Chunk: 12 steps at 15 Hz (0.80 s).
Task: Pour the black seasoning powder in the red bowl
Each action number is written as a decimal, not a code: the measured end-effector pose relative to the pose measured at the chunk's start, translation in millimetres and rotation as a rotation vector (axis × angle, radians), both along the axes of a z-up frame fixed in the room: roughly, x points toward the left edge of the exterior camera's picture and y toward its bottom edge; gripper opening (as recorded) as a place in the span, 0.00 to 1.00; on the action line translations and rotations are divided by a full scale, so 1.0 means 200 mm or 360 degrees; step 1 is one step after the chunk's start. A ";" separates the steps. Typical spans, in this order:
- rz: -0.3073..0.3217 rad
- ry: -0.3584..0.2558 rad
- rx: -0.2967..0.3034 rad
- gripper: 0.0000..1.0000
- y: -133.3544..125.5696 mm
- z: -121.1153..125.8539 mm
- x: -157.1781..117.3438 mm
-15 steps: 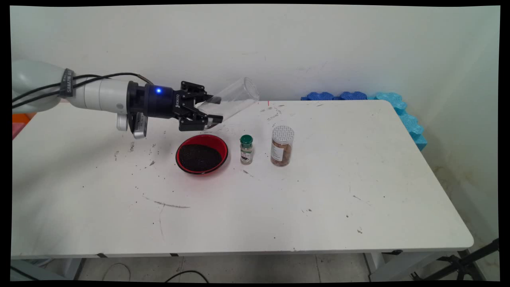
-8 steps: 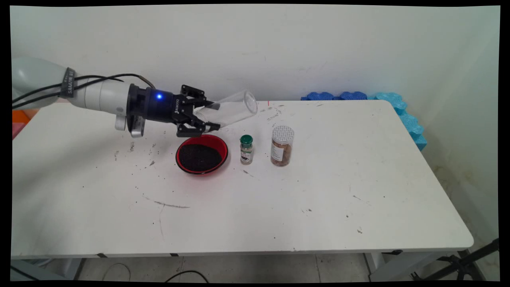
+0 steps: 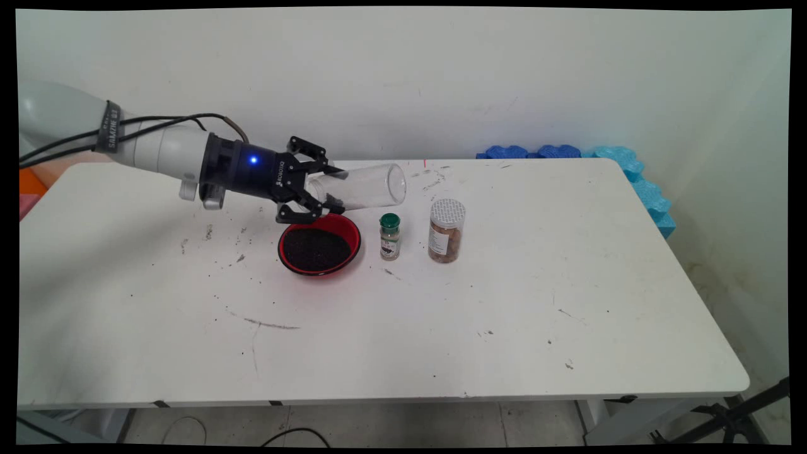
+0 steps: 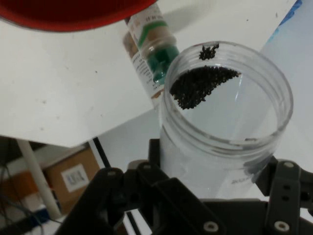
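Clear jar held on its side above the bowl

Black gripper [image 3: 328, 189] fingers are clamped around a clear jar [image 3: 362, 186], lying nearly level just above the red bowl's [image 3: 320, 244] far rim. Dark grains [image 4: 200, 85] cling inside near the mouth. A firm grip and slow tilting would likely limit spills near the spice bottle [image 3: 389, 236].

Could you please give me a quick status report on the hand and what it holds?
Hand shut on clear jar, tipped sideways. Dark grains inside jar. Red bowl of dark grains just below; spice bottle beside it.
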<state>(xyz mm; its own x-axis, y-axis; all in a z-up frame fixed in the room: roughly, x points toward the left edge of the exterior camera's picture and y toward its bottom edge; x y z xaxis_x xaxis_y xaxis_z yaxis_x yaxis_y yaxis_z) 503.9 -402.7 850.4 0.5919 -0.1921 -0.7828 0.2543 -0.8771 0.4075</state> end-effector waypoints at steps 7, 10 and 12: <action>-0.0220 -0.0273 -0.0252 0.00 0.01 0.09 -0.03; -0.0375 -0.0423 -0.0440 0.00 0.02 0.17 -0.05; -0.0465 -0.0523 -0.0568 0.00 0.02 0.23 -0.06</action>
<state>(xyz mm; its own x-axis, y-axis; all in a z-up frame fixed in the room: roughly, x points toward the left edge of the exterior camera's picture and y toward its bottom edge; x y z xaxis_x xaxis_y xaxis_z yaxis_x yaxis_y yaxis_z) 491.8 -398.9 897.0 0.6761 -0.6034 -0.4228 -0.1686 -0.6853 0.7084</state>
